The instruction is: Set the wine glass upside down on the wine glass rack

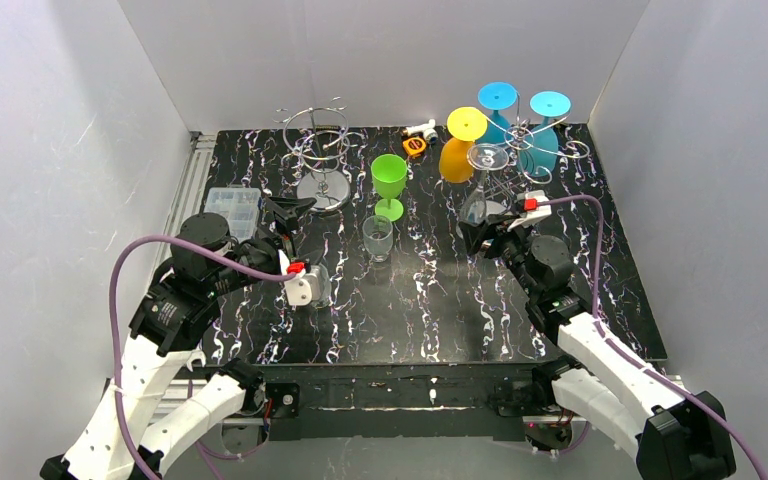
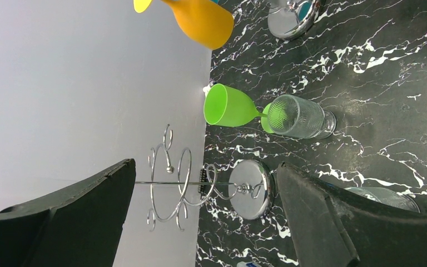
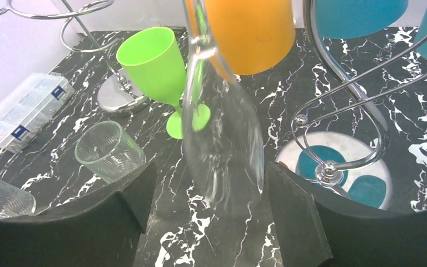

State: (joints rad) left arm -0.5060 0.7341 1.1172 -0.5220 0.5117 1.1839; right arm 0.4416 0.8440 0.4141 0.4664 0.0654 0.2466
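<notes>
A clear wine glass (image 1: pixel 480 200) hangs upside down by its foot on the right-hand wire rack (image 1: pixel 560 150), next to an orange glass (image 1: pixel 457 160) and two blue glasses (image 1: pixel 538 150). In the right wrist view its bowl (image 3: pixel 225 161) hangs between my right gripper's fingers (image 3: pixel 292 222), blurred, with a gap on the left side. My right gripper (image 1: pixel 485 232) stands open around the bowl. Over the table's left part, my left gripper (image 1: pixel 285 215) is open and empty, facing the other rack.
A second, empty wire rack (image 1: pixel 315 135) stands at the back left on a round chrome base (image 2: pixel 253 189). A green wine glass (image 1: pixel 389 180) and a clear tumbler (image 1: pixel 377 238) stand mid-table. A clear plastic box (image 1: pixel 232 205) lies left; another tumbler (image 3: pixel 0 194) sits nearby.
</notes>
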